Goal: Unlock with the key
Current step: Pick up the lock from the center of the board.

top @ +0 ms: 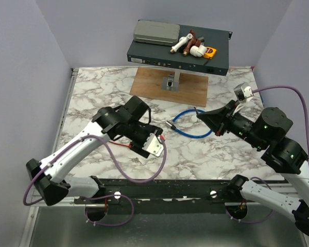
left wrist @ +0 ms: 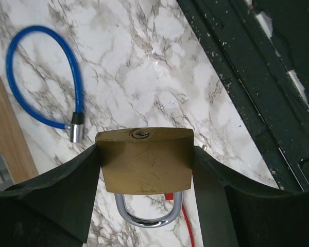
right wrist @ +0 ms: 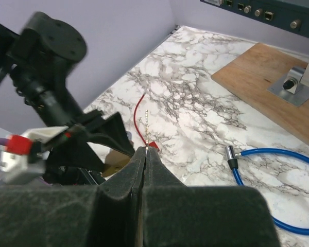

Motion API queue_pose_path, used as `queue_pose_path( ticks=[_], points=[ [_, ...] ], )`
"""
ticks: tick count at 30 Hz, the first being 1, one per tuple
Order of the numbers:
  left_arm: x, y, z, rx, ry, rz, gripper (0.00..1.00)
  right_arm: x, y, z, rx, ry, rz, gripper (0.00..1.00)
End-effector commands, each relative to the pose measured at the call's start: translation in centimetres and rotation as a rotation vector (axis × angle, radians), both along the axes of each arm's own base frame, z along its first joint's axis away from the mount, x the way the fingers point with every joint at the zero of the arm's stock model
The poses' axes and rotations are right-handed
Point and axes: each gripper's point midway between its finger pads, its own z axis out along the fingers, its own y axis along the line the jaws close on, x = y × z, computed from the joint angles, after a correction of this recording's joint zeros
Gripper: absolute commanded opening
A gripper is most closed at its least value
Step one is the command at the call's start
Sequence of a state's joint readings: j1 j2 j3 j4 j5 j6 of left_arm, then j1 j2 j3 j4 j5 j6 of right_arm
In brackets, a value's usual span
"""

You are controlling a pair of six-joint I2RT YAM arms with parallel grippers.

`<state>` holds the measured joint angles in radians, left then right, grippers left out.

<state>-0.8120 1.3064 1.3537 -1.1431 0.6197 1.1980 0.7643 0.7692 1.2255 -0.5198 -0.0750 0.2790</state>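
1. Brass padlock [left wrist: 146,164] is sitting lower centre in the left wrist view, the left gripper [left wrist: 146,150] clamping its sides with jaws spread wide, keyhole [left wrist: 140,134] facing outward.
2. Right gripper [right wrist: 146,154] is pinching the key [right wrist: 146,126], jaws pressed together, blade poking forward.
3. Insertion is looking like the step in hand: the blade needs lining up with the keyhole, then pushing in.

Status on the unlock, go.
Left gripper clamped on padlock, keyhole facing out. Right gripper shut on key, not yet inserted. Blue cable lock on table between arms, not blocking.
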Motion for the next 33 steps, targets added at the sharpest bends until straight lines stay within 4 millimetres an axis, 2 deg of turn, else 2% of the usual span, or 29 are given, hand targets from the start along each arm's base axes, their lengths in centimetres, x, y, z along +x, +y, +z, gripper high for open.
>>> queue_pose_path(
  ticks=[1, 6, 9, 16, 23, 27, 29, 33],
  points=[
    [-3.8, 0.6, 7.0, -0.197, -0.062, -0.148, 0.0, -0.6, -0.9, 0.5, 0.002, -0.023, -0.009, 0.01],
    [-5.7, 0.8, 12.1, -0.374, -0.172, -0.222, 0.0, -1.5, -0.8, 0.4, 0.024, -0.044, 0.033, 0.01],
    [-6.5, 1.1, 13.7, -0.429, -0.225, -0.252, 0.0, -2.2, -0.9, 0.8, 0.037, -0.078, 0.06, 0.01],
    [-7.2, 1.8, 13.9, -0.423, -0.244, -0.278, 0.0, -2.5, 0.1, -0.3, 0.016, -0.065, 0.113, 0.01],
    [-6.1, 1.9, 13.7, -0.407, -0.295, -0.247, 0.0, -3.2, 1.9, -0.7, 0.008, -0.041, 0.221, 0.01],
    [-3.8, 1.8, 14.3, -0.401, -0.404, -0.172, 0.0, -4.0, 3.4, -1.0, -0.009, -0.011, 0.324, 0.01],
    [-3.4, 2.1, 14.7, -0.422, -0.482, -0.167, 0.0, -4.2, 4.0, -1.2, -0.026, -0.006, 0.361, 0.01],
    [-4.4, 2.9, 16.0, -0.523, -0.68, -0.236, 0.0, -3.9, 4.4, -1.3, -0.049, -0.012, 0.381, 0.01]
  ],
)
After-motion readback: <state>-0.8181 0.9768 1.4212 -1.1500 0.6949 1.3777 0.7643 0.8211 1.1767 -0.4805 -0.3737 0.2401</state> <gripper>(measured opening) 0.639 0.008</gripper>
